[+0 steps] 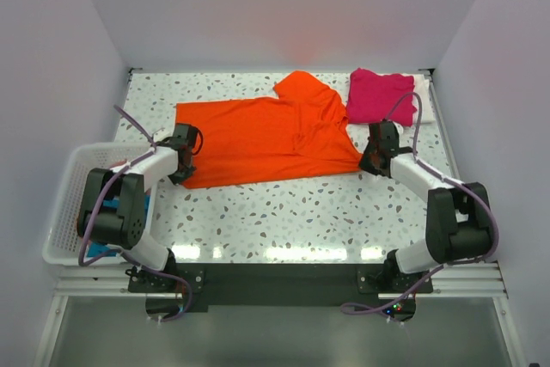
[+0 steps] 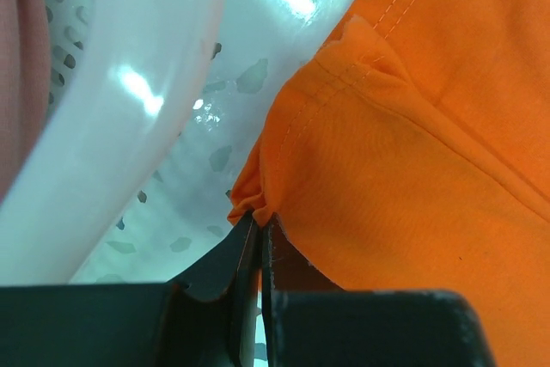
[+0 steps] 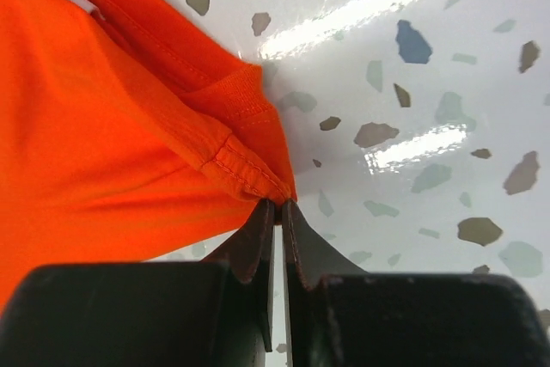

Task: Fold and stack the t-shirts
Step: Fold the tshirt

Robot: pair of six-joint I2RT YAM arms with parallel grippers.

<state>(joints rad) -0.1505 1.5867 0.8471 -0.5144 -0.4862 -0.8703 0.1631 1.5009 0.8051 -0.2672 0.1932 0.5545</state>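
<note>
The orange t-shirt [image 1: 266,139] lies spread across the middle of the table, its far right part rumpled. My left gripper [image 1: 183,174] is shut on its near left corner, and the pinched cloth [image 2: 258,199] shows in the left wrist view. My right gripper [image 1: 367,167] is shut on its near right corner, where a stitched edge is pinched. The magenta-pink t-shirt [image 1: 378,96] lies folded at the back right on top of the white t-shirt [image 1: 423,100]. The teal-blue t-shirt [image 1: 107,212] lies in the basket.
A white slatted basket [image 1: 64,204] stands at the table's left edge, close beside my left gripper; its rim [image 2: 103,126] fills the left of the left wrist view. White walls enclose the table on three sides.
</note>
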